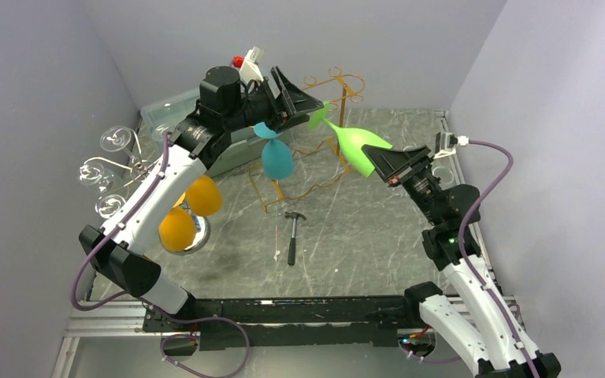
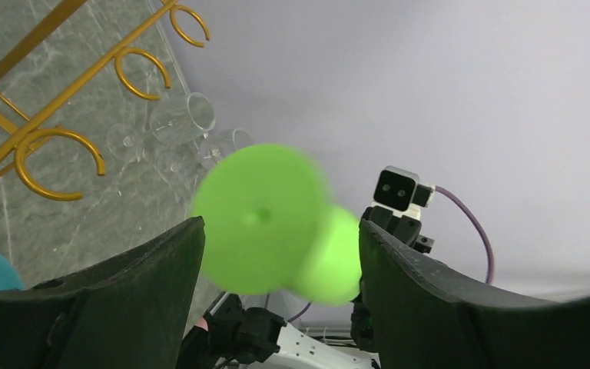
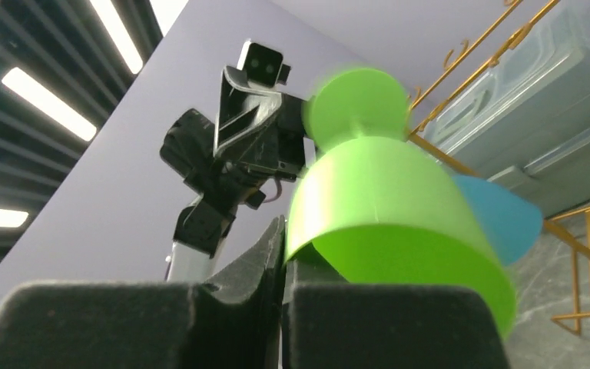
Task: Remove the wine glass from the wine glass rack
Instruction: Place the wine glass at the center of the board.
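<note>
Pinching rim of green wine glass [image 1: 356, 144], right fingers [image 1: 391, 163] have it seemingly off the rack [image 1: 346, 88]; left fingers [image 2: 134, 284] spread wide around its foot.

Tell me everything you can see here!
green wine glass: one, green, in the air between both pincers
teal wine glass: one, teal, hanging on the rack
orange wine glasses: two, orange, left side
clear wine glasses: at least three, clear, far left
rack: one, gold, back of table
hammer: one, dark, table middle
bin: one, clear, back left
left pincer: one, black, open around the green foot
right pincer: one, black, shut on the green rim
</note>
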`<control>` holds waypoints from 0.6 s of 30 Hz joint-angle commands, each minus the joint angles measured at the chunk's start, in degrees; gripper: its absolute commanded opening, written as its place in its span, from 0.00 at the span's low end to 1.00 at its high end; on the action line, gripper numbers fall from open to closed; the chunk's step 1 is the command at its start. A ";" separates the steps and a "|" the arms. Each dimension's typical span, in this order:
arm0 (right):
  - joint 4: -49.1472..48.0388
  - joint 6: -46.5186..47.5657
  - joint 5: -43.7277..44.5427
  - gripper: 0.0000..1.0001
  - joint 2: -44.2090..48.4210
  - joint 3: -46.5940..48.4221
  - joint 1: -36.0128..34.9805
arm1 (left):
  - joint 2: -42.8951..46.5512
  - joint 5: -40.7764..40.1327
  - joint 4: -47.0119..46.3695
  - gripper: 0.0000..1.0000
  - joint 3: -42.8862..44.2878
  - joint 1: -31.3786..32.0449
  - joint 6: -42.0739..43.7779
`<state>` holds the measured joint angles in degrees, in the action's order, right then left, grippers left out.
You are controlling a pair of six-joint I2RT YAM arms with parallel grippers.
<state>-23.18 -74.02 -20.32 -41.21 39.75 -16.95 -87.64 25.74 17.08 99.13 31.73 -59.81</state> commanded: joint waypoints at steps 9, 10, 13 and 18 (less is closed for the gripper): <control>38.18 18.04 7.82 0.00 3.07 22.07 0.09 | 4.75 -0.24 3.87 1.00 2.02 0.53 11.13; 43.42 20.10 9.34 0.00 2.69 24.98 0.10 | 5.05 -0.43 4.90 0.99 2.40 0.57 12.80; 59.29 26.46 13.29 0.00 -0.37 34.71 0.09 | 5.26 -1.95 10.06 1.00 4.42 1.52 19.15; 78.43 33.72 16.36 0.00 -7.54 44.23 0.09 | 7.44 -11.37 17.77 1.00 5.57 7.17 29.66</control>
<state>34.30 -49.36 -8.84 -43.42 79.37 -16.91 -84.33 21.93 27.99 101.86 34.41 -41.95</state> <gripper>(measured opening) 0.020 0.995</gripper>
